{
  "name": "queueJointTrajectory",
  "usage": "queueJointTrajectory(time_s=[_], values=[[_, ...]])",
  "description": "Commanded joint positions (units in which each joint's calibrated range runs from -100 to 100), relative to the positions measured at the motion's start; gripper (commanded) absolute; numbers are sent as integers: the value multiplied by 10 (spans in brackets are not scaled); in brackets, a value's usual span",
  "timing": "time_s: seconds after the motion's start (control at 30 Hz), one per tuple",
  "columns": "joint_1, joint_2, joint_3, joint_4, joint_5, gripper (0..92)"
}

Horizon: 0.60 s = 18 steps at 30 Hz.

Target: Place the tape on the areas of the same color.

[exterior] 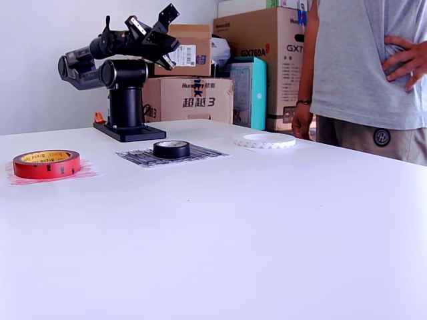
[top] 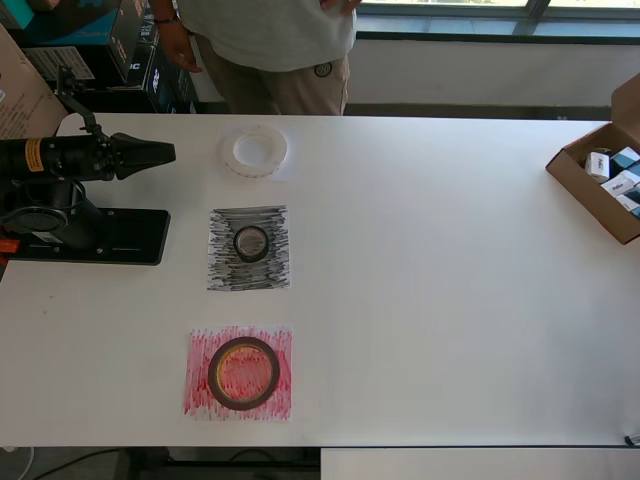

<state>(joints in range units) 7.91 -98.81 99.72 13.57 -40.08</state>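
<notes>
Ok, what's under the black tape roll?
The black tape roll sits on the black scribbled patch. Scribble shows around it and through its hole; what lies under the ring itself is covered.

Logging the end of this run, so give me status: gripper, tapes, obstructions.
Gripper closed, empty, raised near its base. Red tape on red patch, black tape on black patch, white tape on white patch. Nothing in the way.

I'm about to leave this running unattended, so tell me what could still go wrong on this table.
All three rolls already sit on matching patches, so the risks are small.
1. The person stands at the table edge right behind the white roll and could nudge it.
2. The tool is raised above the table near the arm's base with its jaws closed; if the arm swings out low, it might knock the black roll off its patch.
</notes>
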Motion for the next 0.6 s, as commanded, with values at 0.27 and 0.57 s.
queueJointTrajectory(time_s=[0.27,0.57], values=[[-2,-3,-3,64,2,2],[-2,-3,-3,64,2,2]])
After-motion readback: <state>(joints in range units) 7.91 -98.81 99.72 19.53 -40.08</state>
